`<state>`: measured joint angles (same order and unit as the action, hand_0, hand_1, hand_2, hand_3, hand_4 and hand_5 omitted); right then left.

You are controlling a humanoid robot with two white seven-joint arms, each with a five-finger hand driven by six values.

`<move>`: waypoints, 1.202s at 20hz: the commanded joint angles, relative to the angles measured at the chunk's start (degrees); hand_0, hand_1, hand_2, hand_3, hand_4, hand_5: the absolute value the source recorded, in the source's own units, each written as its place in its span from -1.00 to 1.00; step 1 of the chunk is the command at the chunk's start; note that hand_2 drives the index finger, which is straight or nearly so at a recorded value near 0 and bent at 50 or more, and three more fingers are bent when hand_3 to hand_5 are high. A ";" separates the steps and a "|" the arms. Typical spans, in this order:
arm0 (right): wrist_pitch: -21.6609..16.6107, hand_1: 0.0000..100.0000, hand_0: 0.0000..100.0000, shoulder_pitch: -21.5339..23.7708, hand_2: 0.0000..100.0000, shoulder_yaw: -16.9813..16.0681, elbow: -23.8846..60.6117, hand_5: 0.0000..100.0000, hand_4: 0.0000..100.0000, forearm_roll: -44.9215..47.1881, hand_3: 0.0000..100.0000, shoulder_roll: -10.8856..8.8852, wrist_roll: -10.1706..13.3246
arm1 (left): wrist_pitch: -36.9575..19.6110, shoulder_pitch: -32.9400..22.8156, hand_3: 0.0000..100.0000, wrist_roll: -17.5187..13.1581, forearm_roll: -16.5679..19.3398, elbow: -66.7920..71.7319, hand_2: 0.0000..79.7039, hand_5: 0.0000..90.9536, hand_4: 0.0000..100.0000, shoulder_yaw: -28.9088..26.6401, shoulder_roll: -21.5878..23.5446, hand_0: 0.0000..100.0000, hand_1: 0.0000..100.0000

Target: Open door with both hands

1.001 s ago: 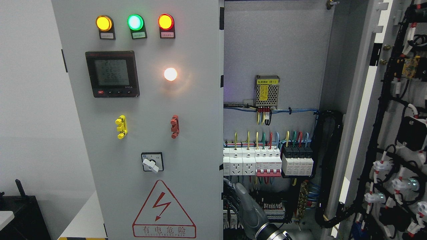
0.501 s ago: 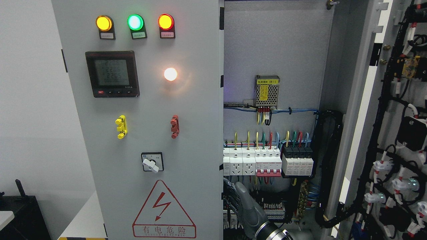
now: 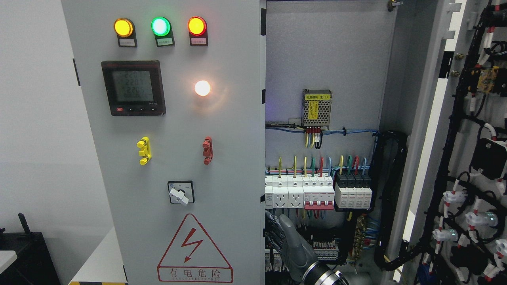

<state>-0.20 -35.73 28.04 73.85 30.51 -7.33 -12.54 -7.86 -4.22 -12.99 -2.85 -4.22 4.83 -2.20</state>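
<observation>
The grey left door [image 3: 174, 130] of the electrical cabinet carries three indicator lamps, a meter, a rotary switch and a warning triangle, and it stands nearly closed. The right door [image 3: 467, 158] is swung wide open, its wired inner face showing. My right hand [image 3: 277, 237] comes up from the bottom edge, right of the middle. Its dark fingers [image 3: 272, 237] curl around the left door's free edge, with the grey thumb lying just to their right. The left hand is out of view.
Inside the open cabinet [image 3: 324, 59] are a meshed power supply [image 3: 317, 109], a row of breakers and sockets [image 3: 317, 192], and black cable bundles [image 3: 390, 198] close behind my hand. A white table [image 3: 103, 257] and a black box [image 3: 23, 253] sit at the lower left.
My right hand and wrist have stayed in place at the door edge. Neither door has visibly moved.
</observation>
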 commanded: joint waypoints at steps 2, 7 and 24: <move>0.12 -1.00 -1.00 -0.22 -1.00 -0.09 -0.29 -1.00 -1.00 0.08 -1.00 -0.05 -0.02 | -0.05 0.00 -1.00 -0.02 -0.05 0.00 -1.00 -1.00 -0.91 0.00 0.00 -1.00 -1.00; 0.12 -1.00 -1.00 -0.31 -1.00 0.00 -0.38 -1.00 -1.00 0.08 -1.00 -0.05 -0.11 | -0.05 0.00 -1.00 -0.02 0.04 0.00 -1.00 -1.00 -0.91 0.00 0.00 -1.00 -1.00; 1.52 -1.00 -1.00 -1.18 -1.00 -0.18 -0.38 -1.00 -1.00 1.75 -1.00 -0.23 -2.05 | -0.05 0.00 -1.00 -0.02 0.04 0.00 -1.00 -1.00 -0.91 0.00 0.00 -1.00 -1.00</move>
<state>1.30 -36.58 27.95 73.54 31.74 -7.41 -14.54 -7.83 -4.22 -12.99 -2.83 -4.22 4.83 -2.20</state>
